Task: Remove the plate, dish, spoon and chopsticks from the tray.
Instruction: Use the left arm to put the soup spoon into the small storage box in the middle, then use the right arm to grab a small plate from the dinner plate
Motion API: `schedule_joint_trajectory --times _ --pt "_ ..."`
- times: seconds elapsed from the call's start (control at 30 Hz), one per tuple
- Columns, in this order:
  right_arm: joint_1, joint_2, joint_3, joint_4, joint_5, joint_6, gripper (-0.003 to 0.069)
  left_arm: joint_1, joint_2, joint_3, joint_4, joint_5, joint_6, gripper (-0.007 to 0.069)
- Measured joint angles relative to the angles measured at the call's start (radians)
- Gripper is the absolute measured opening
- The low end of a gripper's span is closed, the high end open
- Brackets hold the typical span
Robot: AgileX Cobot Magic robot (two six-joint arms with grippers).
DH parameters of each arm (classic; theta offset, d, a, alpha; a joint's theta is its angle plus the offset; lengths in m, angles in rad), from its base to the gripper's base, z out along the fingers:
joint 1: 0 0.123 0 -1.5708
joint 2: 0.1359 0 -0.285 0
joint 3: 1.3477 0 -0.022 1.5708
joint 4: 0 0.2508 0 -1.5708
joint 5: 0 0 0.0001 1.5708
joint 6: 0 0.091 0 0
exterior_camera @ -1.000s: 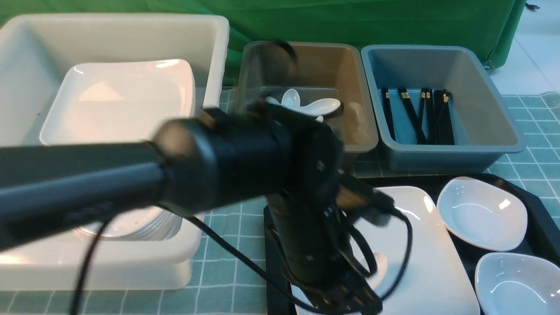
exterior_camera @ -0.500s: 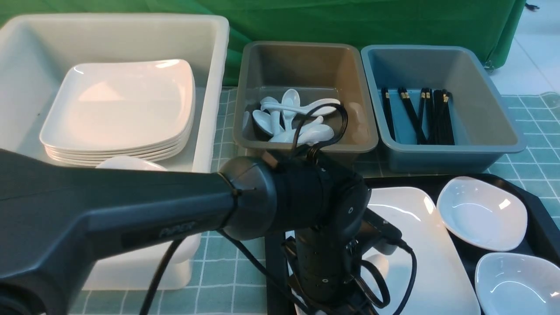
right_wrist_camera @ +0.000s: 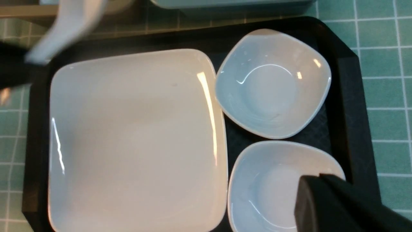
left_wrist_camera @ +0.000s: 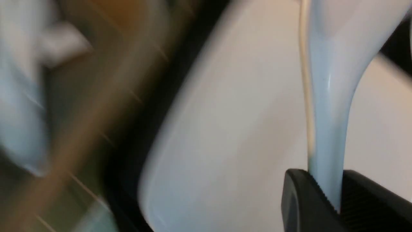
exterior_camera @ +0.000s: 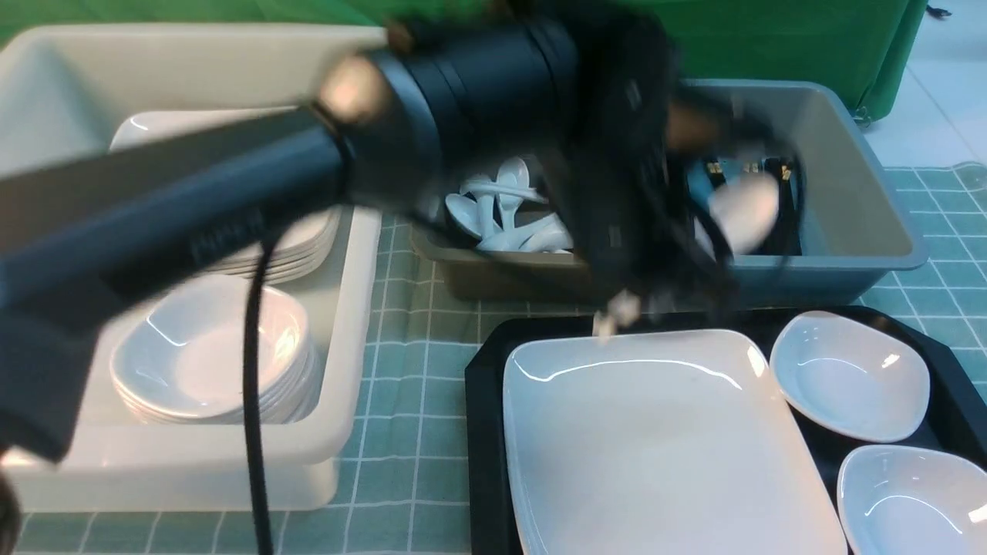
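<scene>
My left gripper (left_wrist_camera: 326,190) is shut on the handle of the white spoon (left_wrist_camera: 328,96). It holds the spoon in the air above the far edge of the black tray (exterior_camera: 482,362), in front of the bins, where the spoon (exterior_camera: 744,212) shows as a white blur. The large square plate (exterior_camera: 655,439) lies bare on the tray. Two small white dishes (exterior_camera: 848,378) (exterior_camera: 910,501) sit to its right. My right gripper (right_wrist_camera: 318,180) hangs shut and empty over the nearer dish (right_wrist_camera: 273,187). Black chopsticks (exterior_camera: 790,223) lie in the blue bin (exterior_camera: 848,193).
A grey bin (exterior_camera: 493,281) behind the tray holds several white spoons. A big cream tub (exterior_camera: 347,324) on the left holds stacked plates and stacked dishes. The left arm crosses the front view and hides parts of the bins. A green checked cloth covers the table.
The left gripper closed on the spoon lying on the plate, then lifted it up and away toward the bins. The plate is now bare. The right gripper has stayed shut.
</scene>
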Motion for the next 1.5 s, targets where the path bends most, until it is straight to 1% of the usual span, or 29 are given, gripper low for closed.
schedule_joint_trajectory --times 0.07,0.1,0.13,0.2,0.33,0.37,0.43,0.53,0.57,0.6,0.67,0.73,0.77,0.8,0.87,0.9,0.93,0.97,1.0,1.03,1.07,1.13,1.17,1.2,1.23,1.27,1.37,1.43,1.5 --pt "0.000 0.000 0.000 0.012 0.000 0.000 0.0018 0.059 0.028 -0.073 -0.015 -0.054 0.003 0.0094" --pt "0.000 0.000 0.000 0.013 0.000 0.000 0.0018 0.071 0.037 -0.090 -0.020 -0.065 0.003 0.0094" --pt "0.000 0.000 0.000 0.017 0.000 0.000 0.0018 0.119 0.084 -0.162 -0.040 -0.103 0.006 0.0094" --pt "0.000 0.000 0.000 0.020 0.000 -0.001 0.0018 0.173 0.149 -0.229 -0.049 -0.121 0.006 0.0094" --pt "0.000 0.000 0.000 0.020 -0.008 -0.005 0.0018 0.222 0.225 -0.291 -0.051 -0.129 0.006 0.0096" --pt "0.000 0.000 0.000 0.020 -0.026 -0.008 0.0018 0.241 0.258 -0.302 -0.052 -0.132 0.005 0.0112" --pt "0.000 0.002 0.000 0.020 -0.035 -0.023 0.0018 0.257 0.284 -0.306 -0.052 -0.126 -0.004 0.0153" --pt "0.000 0.026 0.000 0.020 -0.034 -0.059 0.0027 0.264 0.298 -0.306 -0.028 -0.103 -0.057 0.0291" --pt "0.000 0.043 0.000 0.020 -0.015 -0.070 0.0046 0.264 0.297 -0.308 -0.005 -0.086 -0.091 0.0354" --pt "0.000 0.056 0.000 0.020 -0.003 -0.072 0.0059 0.265 0.296 -0.310 0.007 -0.077 -0.103 0.0384" --pt "0.000 0.094 0.002 0.017 0.045 -0.074 0.0129 0.265 0.288 -0.324 0.021 -0.032 -0.124 0.0471" --pt "0.000 0.125 0.019 0.011 0.074 -0.070 0.0238 0.265 0.273 -0.347 0.021 0.041 -0.132 0.0493" --pt "0.000 0.136 0.033 0.008 0.076 -0.070 0.0274 0.265 0.263 -0.358 0.016 0.072 -0.132 0.0487" --pt "0.006 0.147 0.056 0.005 0.072 -0.075 0.0333 0.265 0.245 -0.373 0.006 0.147 -0.127 0.0451" --pt "0.037 0.159 0.110 -0.012 0.056 -0.109 0.0420 0.265 0.208 -0.378 -0.007 0.203 -0.098 0.0336" --pt "0.070 0.163 0.144 -0.029 0.044 -0.123 0.0444 0.265 0.183 -0.376 -0.015 0.220 -0.083 0.0248" --pt "0.121 0.164 0.186 -0.062 0.026 -0.127 0.0459 0.265 0.156 -0.371 -0.022 0.228 -0.075 0.0144" --pt "0.130 0.164 0.193 -0.070 0.018 -0.126 0.0463 0.265 0.145 -0.366 -0.025 0.228 -0.072 0.0131" --pt "0.198 0.164 0.242 -0.154 -0.008 -0.107 0.0472 0.265 0.094 -0.341 -0.041 0.233 -0.062 0.0065" --pt "0.217 0.164 0.256 -0.167 -0.011 -0.101 0.0473 0.265 0.087 -0.341 -0.041 0.233 -0.060 0.0053" --pt "0.284 0.165 0.304 -0.262 -0.034 -0.060 0.0480 0.265 0.036 -0.297 -0.054 0.233 -0.056 0.0027" --pt "0.371 0.165 0.363 -0.377 -0.074 0.005 0.0492 0.265 -0.056 -0.198 -0.073 0.235 -0.050 0.0013" --pt "0.386 0.165 0.373 -0.393 -0.083 0.017 0.0496 0.265 -0.066 -0.187 -0.073 0.235 -0.050 0.0012" --pt "0.456 0.166 0.410 -0.436 -0.134 0.039 0.0509 0.265 -0.157 -0.064 -0.073 0.235 -0.050 0.0008" --pt "0.472 0.167 0.417 -0.438 -0.140 0.042 0.0510 0.265 -0.167 -0.050 -0.073 0.235 -0.050 0.0008" --pt "0.520 0.174 0.440 -0.444 -0.183 0.054 0.0514 0.265 -0.234 0.050 -0.073 0.231 -0.050 0.0008" --pt "0.590 0.208 0.476 -0.453 -0.249 0.066 0.0517 0.265 -0.372 0.261 -0.073 0.172 -0.061 0.0008" --pt "0.621 0.246 0.492 -0.466 -0.286 0.079 0.0517 0.265 -0.470 0.399 -0.073 0.122 -0.064 0.0008" --pt "0.632 0.285 0.498 -0.493 -0.305 0.099 0.0518 0.265 -0.547 0.492 -0.073 0.090 -0.070 0.0008"
